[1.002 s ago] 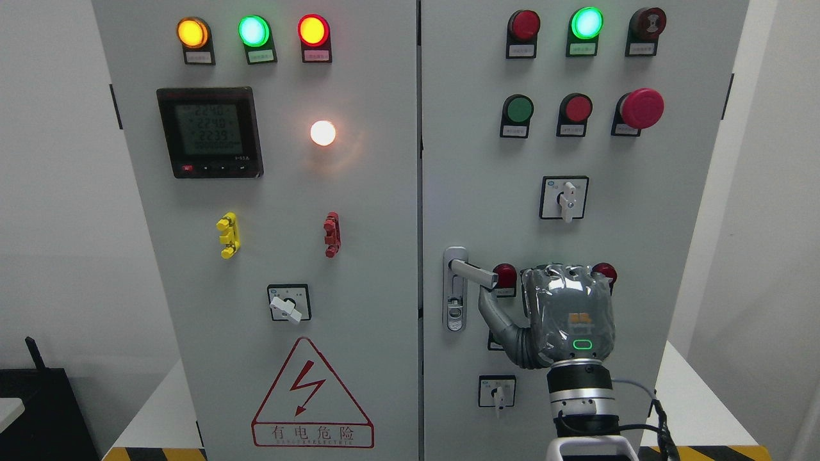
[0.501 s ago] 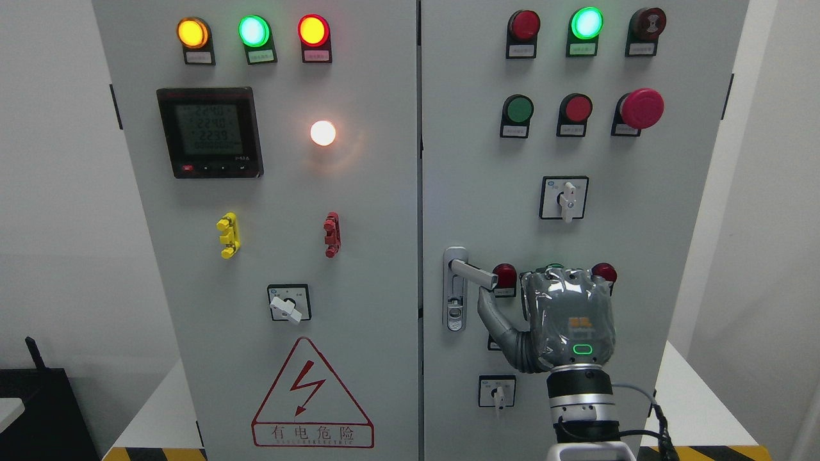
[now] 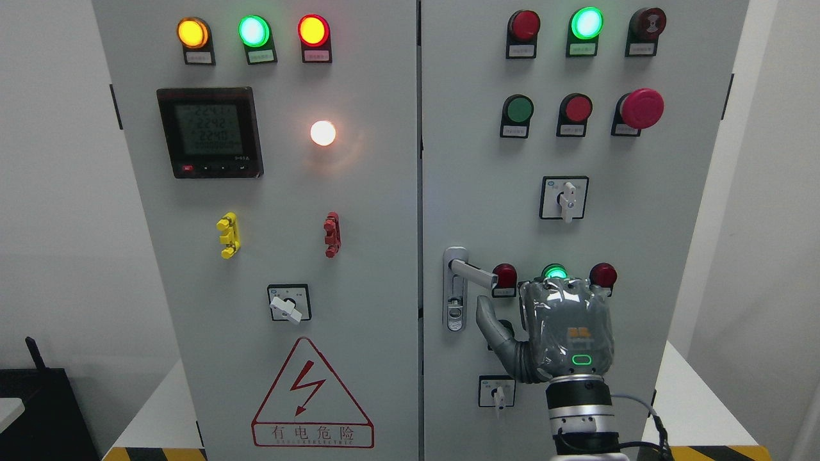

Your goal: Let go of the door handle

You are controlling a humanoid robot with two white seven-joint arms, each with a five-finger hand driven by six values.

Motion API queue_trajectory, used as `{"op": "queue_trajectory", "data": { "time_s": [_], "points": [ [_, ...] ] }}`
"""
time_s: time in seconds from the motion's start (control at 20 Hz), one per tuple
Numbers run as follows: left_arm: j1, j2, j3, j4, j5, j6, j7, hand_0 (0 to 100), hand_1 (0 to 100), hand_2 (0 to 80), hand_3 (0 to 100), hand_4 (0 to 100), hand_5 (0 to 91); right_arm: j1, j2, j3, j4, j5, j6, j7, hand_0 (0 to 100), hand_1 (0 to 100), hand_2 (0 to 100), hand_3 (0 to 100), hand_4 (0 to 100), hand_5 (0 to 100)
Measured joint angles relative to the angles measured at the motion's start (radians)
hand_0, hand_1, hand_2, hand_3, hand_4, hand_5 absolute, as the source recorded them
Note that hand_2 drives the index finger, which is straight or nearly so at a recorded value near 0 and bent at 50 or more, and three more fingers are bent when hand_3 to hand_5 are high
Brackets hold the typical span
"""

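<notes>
Hovering just below and right of door handle (image 3: 473,273), right hand (image 3: 564,333) clear of lever, nothing held. Thumb (image 3: 490,320) splayed toward lock plate, apart from handle; other fingers hidden behind back of hand, so curl unreadable from here. Handle on right cabinet door (image 3: 615,166), near left edge, lever pointing right and sloping slightly down. Release looks done, judging by visible gap. Palm facing door, low, likely for straight pull-back without snagging lever or green button (image 3: 555,273) above knuckles. Left arm out of view.
</notes>
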Motion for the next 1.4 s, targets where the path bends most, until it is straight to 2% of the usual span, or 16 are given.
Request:
{"op": "queue_trajectory", "data": {
  "time_s": [0.35, 0.5, 0.55, 0.6, 0.7, 0.75, 0.85, 1.0, 1.05, 1.15, 1.3, 1.4],
  "points": [
    [0.0, 0.0, 0.0, 0.0, 0.0, 0.0, 0.0, 12, 39, 0.0, 0, 0, 0.0, 0.082, -0.007, 0.005, -0.068, 0.0, -0.039, -0.016, 42, 5, 92, 100, 93, 94],
    [0.0, 0.0, 0.0, 0.0, 0.0, 0.0, 0.0, 12, 39, 0.0, 0, 0, 0.0, 0.111, -0.012, 0.005, -0.103, -0.001, -0.06, -0.035, 42, 5, 77, 100, 87, 87],
    [0.0, 0.0, 0.0, 0.0, 0.0, 0.0, 0.0, 12, 39, 0.0, 0, 0, 0.0, 0.119, -0.013, 0.004, -0.113, -0.001, -0.07, -0.039, 42, 5, 69, 100, 83, 79],
    [0.0, 0.0, 0.0, 0.0, 0.0, 0.0, 0.0, 12, 39, 0.0, 0, 0, 0.0, 0.129, -0.014, 0.004, -0.125, -0.001, -0.077, -0.042, 42, 5, 66, 97, 81, 76],
    [0.0, 0.0, 0.0, 0.0, 0.0, 0.0, 0.0, 12, 39, 0.0, 0, 0, 0.0, 0.146, -0.018, 0.003, -0.146, -0.001, -0.083, -0.045, 42, 5, 51, 79, 64, 57],
    [0.0, 0.0, 0.0, 0.0, 0.0, 0.0, 0.0, 12, 39, 0.0, 0, 0, 0.0, 0.154, -0.019, 0.002, -0.156, -0.001, -0.086, -0.045, 42, 5, 48, 75, 61, 52],
    [0.0, 0.0, 0.0, 0.0, 0.0, 0.0, 0.0, 12, 39, 0.0, 0, 0, 0.0, 0.171, -0.024, -0.001, -0.176, -0.005, -0.096, -0.047, 42, 6, 38, 55, 44, 36],
    [0.0, 0.0, 0.0, 0.0, 0.0, 0.0, 0.0, 12, 39, 0.0, 0, 0, 0.0, 0.189, -0.032, -0.013, -0.201, -0.028, -0.117, -0.052, 42, 6, 27, 37, 27, 18],
    [0.0, 0.0, 0.0, 0.0, 0.0, 0.0, 0.0, 12, 39, 0.0, 0, 0, 0.0, 0.193, -0.036, -0.017, -0.208, -0.038, -0.126, -0.057, 42, 6, 26, 35, 24, 16],
    [0.0, 0.0, 0.0, 0.0, 0.0, 0.0, 0.0, 12, 39, 0.0, 0, 0, 0.0, 0.201, -0.043, -0.027, -0.22, -0.055, -0.136, -0.064, 42, 6, 16, 22, 13, 7],
    [0.0, 0.0, 0.0, 0.0, 0.0, 0.0, 0.0, 12, 39, 0.0, 0, 0, 0.0, 0.214, -0.054, -0.04, -0.235, -0.079, -0.141, -0.078, 41, 6, 9, 12, 6, 0],
    [0.0, 0.0, 0.0, 0.0, 0.0, 0.0, 0.0, 12, 39, 0.0, 0, 0, 0.0, 0.223, -0.059, -0.048, -0.243, -0.095, -0.156, -0.093, 42, 6, 7, 10, 4, 0]
  ]
}}
